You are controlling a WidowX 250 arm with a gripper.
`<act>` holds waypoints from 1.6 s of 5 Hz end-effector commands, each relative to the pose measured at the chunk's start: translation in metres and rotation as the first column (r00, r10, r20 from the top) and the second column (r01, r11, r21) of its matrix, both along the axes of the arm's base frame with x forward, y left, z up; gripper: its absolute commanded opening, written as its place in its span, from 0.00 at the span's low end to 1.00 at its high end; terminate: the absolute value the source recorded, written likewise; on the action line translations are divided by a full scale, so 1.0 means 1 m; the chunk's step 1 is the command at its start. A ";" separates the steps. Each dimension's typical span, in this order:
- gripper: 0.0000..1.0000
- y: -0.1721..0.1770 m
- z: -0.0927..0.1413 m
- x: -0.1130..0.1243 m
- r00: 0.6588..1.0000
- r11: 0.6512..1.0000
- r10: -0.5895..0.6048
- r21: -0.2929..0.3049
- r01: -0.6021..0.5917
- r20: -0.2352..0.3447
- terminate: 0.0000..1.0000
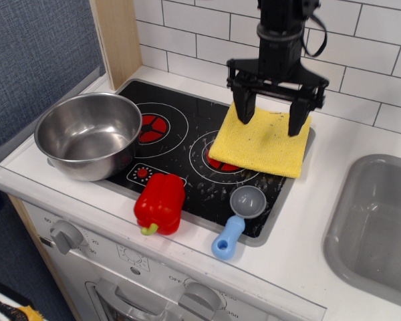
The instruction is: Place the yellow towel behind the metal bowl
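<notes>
Gripper: your gripper (272,118) hangs over the far half of the towel, its two black fingers (246,110) spread wide with nothing between them. You cannot tell from this view whether the tips touch the cloth.
Towel: the yellow towel (260,144) lies flat and folded on the right side of the stovetop (187,150), covering part of the right burner, its right edge at the rim of the stove.
Bowl: the metal bowl (88,134) sits on the left side of the stovetop, well apart from the towel.
Pepper: a red pepper (160,203) lies at the near edge, just right of the bowl.
Scoop: a grey scoop with a blue handle (238,215) rests near of the towel.
Sink: you have a grey sink (373,234) at the right.
</notes>
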State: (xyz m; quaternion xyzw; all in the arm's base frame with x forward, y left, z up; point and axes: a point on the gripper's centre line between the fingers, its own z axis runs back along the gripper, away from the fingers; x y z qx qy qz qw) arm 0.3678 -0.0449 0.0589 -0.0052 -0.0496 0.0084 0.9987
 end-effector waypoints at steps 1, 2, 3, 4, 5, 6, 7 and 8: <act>1.00 0.026 -0.006 0.040 0.997 0.999 0.054 -0.004 -0.054 0.057 0.00; 1.00 0.028 -0.030 0.040 0.999 0.999 0.047 -0.023 -0.047 0.010 0.00; 1.00 0.022 -0.058 0.027 0.998 1.000 0.002 -0.002 -0.002 -0.059 0.00; 1.00 0.022 -0.076 0.017 0.994 0.997 -0.052 0.043 0.056 -0.096 0.00; 1.00 0.034 -0.073 0.022 0.995 0.994 -0.072 0.077 0.077 -0.072 0.00; 1.00 0.061 -0.063 0.038 0.998 0.994 -0.060 0.087 0.063 -0.031 0.00; 1.00 0.090 -0.055 0.049 0.999 0.997 -0.041 0.064 0.041 -0.007 0.00; 1.00 0.116 -0.048 0.053 0.999 0.998 -0.045 0.035 0.044 0.020 0.00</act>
